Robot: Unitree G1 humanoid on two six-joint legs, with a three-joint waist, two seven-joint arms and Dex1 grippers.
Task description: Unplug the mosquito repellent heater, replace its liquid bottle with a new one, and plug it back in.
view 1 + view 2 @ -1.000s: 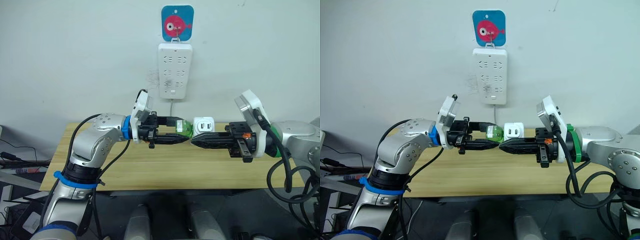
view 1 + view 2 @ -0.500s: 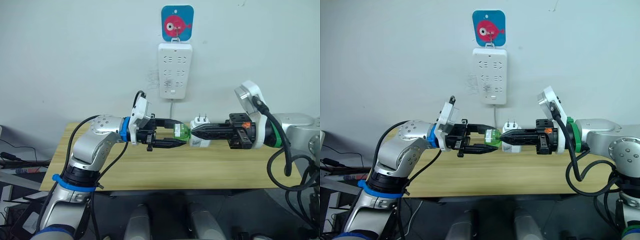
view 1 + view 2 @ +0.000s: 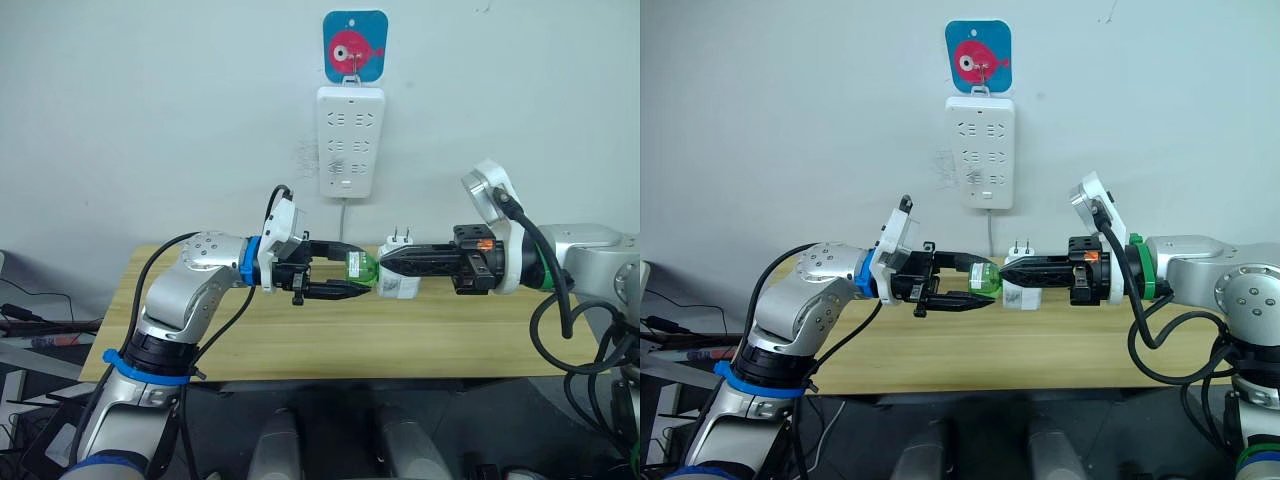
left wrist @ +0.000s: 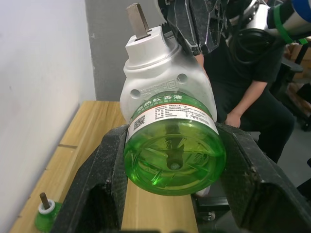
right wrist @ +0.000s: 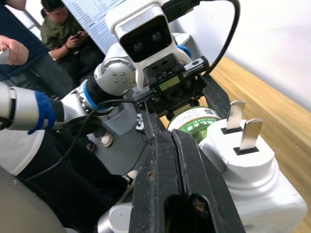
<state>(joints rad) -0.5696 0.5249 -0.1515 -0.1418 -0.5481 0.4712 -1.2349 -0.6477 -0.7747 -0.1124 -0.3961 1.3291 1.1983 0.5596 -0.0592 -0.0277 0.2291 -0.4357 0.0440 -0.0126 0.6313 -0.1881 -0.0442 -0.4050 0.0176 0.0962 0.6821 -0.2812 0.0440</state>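
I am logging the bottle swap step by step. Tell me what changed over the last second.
The right gripper pushed with its jaws shut, turning the mosquito repellent heater: its prongs faced the camera a second ago and now point up. The left gripper stayed clamped on the green bottle, which remains seated in the heater. The power strip on the wall and the table are as before.
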